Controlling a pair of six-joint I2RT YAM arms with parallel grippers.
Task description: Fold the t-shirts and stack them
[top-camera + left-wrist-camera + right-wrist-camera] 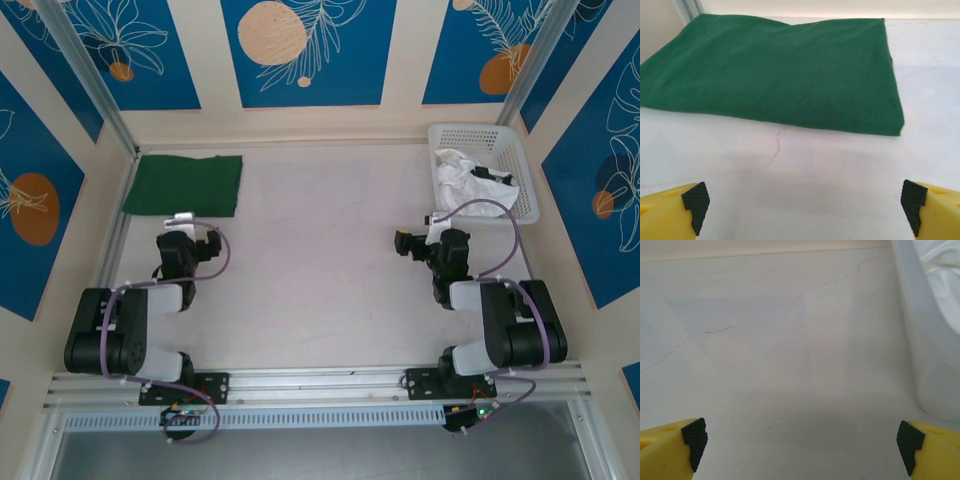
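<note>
A dark green t-shirt (184, 184) lies folded flat in the table's far left corner; the left wrist view has the same green t-shirt (775, 70) just ahead of the fingers. My left gripper (192, 222) is open, a short way in front of its near edge, nothing between the black pads (696, 202). A crumpled white t-shirt (470, 180) with a dark mark sits in the white basket (520, 150) at the far right. My right gripper (428, 228) stands open beside the basket's near left corner, over bare table (790, 365). The white t-shirt's cloth (942, 277) shows behind the basket wall (927, 360).
The table is pale with thin cracks. Cream walls with blue panels close in the back and both sides. A metal rail (320, 385) runs along the near edge, where both arm bases are bolted.
</note>
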